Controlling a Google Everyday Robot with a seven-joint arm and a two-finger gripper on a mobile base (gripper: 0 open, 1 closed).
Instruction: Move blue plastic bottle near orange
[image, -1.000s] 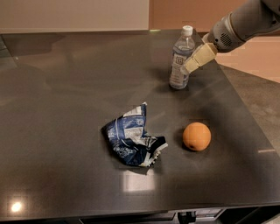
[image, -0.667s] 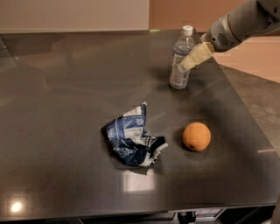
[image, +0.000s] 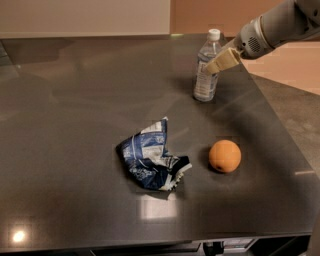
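A dark, glossy worktop (image: 75, 100) fills nearly the whole view, with a pale wall behind its far edge and a lighter floor to the right. The grey arm (image: 280, 22) reaches in from the upper right corner, slanting down towards the far right part of the worktop.

Near the middle lies a crumpled blue-and-white snack bag (image: 150, 160), flat and partly folded on itself. The blue plastic bottle (image: 204, 87) stands upright at the far right of the worktop, clear, with a white cap and a pale label. It is well apart from the bag.

The orange (image: 225, 156) sits on the worktop to the right of the bag, near it but not touching. It is closer to the front edge than the bottle and well apart from it.

The gripper (image: 216, 65) is at the end of the arm, and its pale beige tip lies across the upper part of the bottle, just below the neck. Whether it clasps the bottle or merely rests against it, I cannot tell.
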